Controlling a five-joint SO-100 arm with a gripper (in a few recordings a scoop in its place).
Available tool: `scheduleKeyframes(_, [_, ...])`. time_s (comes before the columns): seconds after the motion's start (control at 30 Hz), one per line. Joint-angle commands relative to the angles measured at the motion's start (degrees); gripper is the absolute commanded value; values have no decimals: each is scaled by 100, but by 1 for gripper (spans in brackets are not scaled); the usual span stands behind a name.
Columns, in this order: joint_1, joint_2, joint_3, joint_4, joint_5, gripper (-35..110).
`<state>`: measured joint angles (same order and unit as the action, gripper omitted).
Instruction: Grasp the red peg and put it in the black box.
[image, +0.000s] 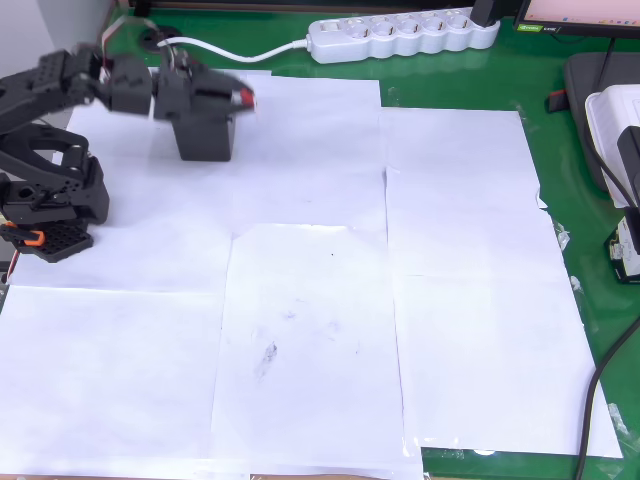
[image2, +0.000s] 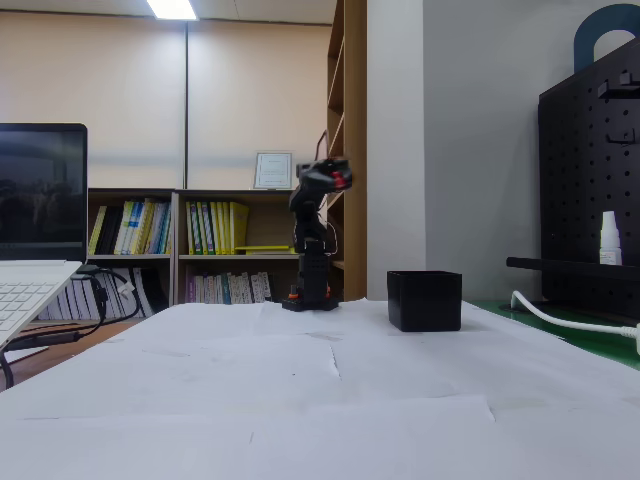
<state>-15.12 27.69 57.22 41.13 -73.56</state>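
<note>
The black arm stands at the left in the overhead view, and its gripper (image: 238, 97) reaches right, blurred by motion. A small red peg (image: 244, 97) shows between the fingertips, and the gripper is shut on it. The black box (image: 206, 135) sits on the white paper just under the gripper, whose tip lies over the box's far right corner. In the fixed view the gripper (image2: 338, 178) is raised high with the red peg (image2: 343, 180) at its tip. There the black box (image2: 424, 300) stands upright on the paper, lower and to the right.
White paper sheets (image: 310, 300) cover a green mat (image: 585, 220). A white power strip (image: 405, 35) and its cable lie along the back edge. Devices and a black cable crowd the right edge. In the fixed view a laptop (image2: 35, 250) sits at the left.
</note>
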Motion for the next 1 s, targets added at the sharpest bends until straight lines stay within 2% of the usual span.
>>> scheduleKeyframes(0.0, [-633,387,1002,562,114,0])
scheduleKeyframes(0.23, [-1775,1424,2013,2188,721,0])
scheduleKeyframes(0.4, [-2180,1898,2162,2733,1072,0])
scheduleKeyframes(0.97, [-2391,3876,2382,2742,1846,0])
